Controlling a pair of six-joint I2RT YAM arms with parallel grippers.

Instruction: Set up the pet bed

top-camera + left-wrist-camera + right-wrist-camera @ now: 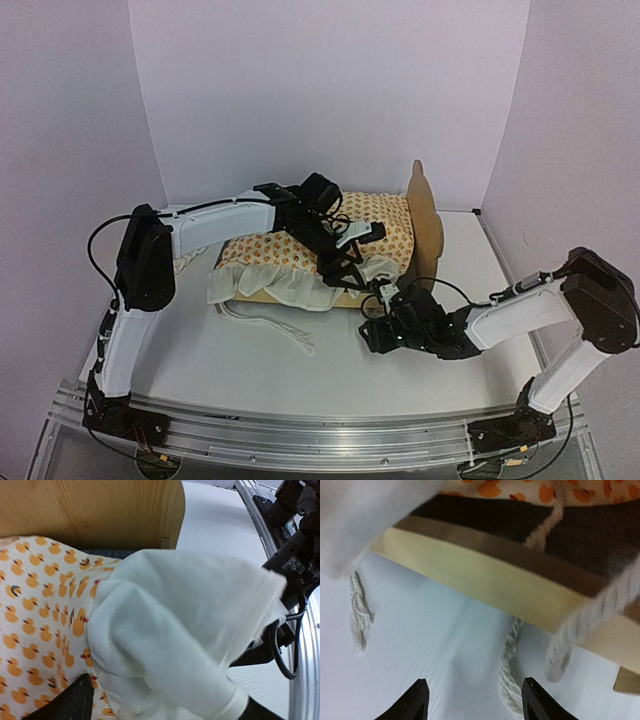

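Over the pet bed (425, 225) the left gripper (345, 262) is held open, crowded by a white ruffle (190, 630); beside it the right gripper (475, 681) is opened above rope ties (509, 675).

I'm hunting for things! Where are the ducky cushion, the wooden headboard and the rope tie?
ducky cushion (35, 605), left wrist view, its printed top.
wooden headboard (427, 222), top external view, its flat face.
rope tie (509, 670), right wrist view, its hanging strand.
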